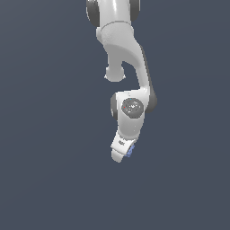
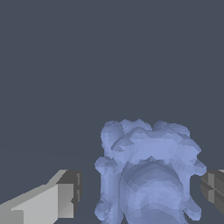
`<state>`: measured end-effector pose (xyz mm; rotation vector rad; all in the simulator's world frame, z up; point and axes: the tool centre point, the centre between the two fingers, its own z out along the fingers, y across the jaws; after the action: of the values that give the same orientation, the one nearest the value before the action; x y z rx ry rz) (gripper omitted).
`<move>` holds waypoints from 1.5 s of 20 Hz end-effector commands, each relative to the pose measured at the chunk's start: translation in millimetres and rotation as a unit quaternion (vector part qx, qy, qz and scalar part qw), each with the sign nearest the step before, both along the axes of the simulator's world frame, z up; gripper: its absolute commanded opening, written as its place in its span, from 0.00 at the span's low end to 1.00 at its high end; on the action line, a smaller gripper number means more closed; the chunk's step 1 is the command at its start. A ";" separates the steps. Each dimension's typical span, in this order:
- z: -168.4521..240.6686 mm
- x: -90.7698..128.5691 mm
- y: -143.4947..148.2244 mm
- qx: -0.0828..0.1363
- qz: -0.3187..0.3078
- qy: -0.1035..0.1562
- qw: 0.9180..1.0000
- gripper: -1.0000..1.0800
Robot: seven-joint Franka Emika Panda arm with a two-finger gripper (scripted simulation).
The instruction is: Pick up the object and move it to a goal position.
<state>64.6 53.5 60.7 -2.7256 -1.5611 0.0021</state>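
Observation:
The object [image 2: 148, 175] is a periwinkle-blue lumpy block that fills the space between my two fingers in the wrist view. My gripper [image 2: 140, 194] straddles it. One finger [image 2: 65, 199] stands a small gap away from the object. The other finger [image 2: 213, 187] is at the object's edge, and I cannot tell whether it touches. In the exterior view the white gripper [image 1: 124, 154] points down and only a blue sliver of the object [image 1: 130, 151] shows beside the fingers. The jaws look open around the object.
A plain dark blue-grey surface fills both views. The white arm [image 1: 128, 67] reaches down from the top of the exterior view. No goal marker shows.

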 end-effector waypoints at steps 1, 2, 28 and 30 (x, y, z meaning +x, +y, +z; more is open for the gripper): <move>-7.1 0.5 -0.1 0.000 0.000 -0.001 1.000 0.96; -8.2 0.8 -0.2 0.000 0.000 -0.001 1.000 0.96; 14.1 -14.3 -17.5 0.000 0.000 -0.001 1.000 0.00; 22.5 -20.4 -24.2 0.000 0.000 -0.001 1.000 0.00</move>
<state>48.3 34.5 76.6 -2.7251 -1.5623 0.0022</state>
